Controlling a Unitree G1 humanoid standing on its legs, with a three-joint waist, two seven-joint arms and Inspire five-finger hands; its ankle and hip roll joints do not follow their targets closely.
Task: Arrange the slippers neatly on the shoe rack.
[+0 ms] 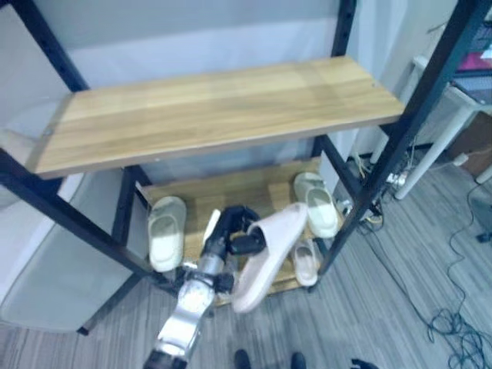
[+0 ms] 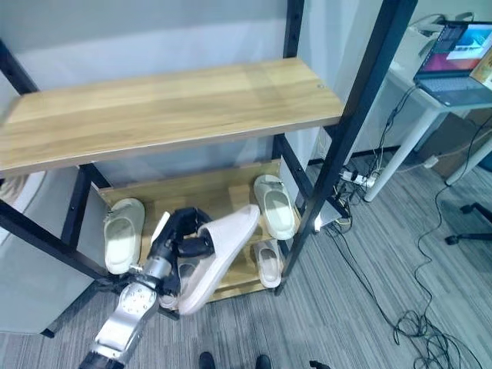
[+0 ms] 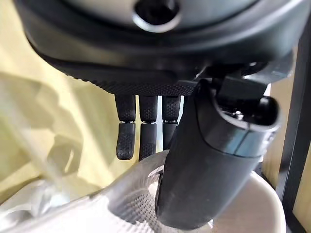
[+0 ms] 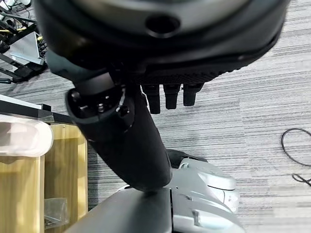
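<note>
At about 9 o'clock on the lower shelf [image 1: 231, 188] of the shoe rack [image 1: 430, 84], a pale green slipper [image 1: 166, 231] is laid flat, its long axis running from 12 to 6. Just right of it, the left hand [image 1: 234, 231] is seen with fingers and thumb curled round the edge of a pinkish slipper [image 1: 265, 254], which is held tilted off the shelf over the shelf's front edge, its long axis running from 1 o'clock at the high end to 7 o'clock at the low end. The clamp itself is shown closely in the left wrist view: the thumb [image 3: 214, 165] is pressed on the slipper's textured surface [image 3: 126, 204], the fingers [image 3: 146, 131] are bent down behind it.

Further right, at 3 o'clock on the shelf, a second pale green slipper [image 1: 317, 201] is laid lengthwise, and a smaller pale one [image 1: 305, 263] is set at 5 o'clock on the next shelf below. The upper shelf [image 1: 215, 108] is bare wood.

A laptop [image 2: 461, 58] on a white table [image 2: 419, 100] at 2 o'clock is given by the right eye view, and partly by the left.

In the right wrist view the right hand [image 4: 131, 131] is seen over grey floor [image 4: 252, 121], fingers relaxed, nothing held.
</note>
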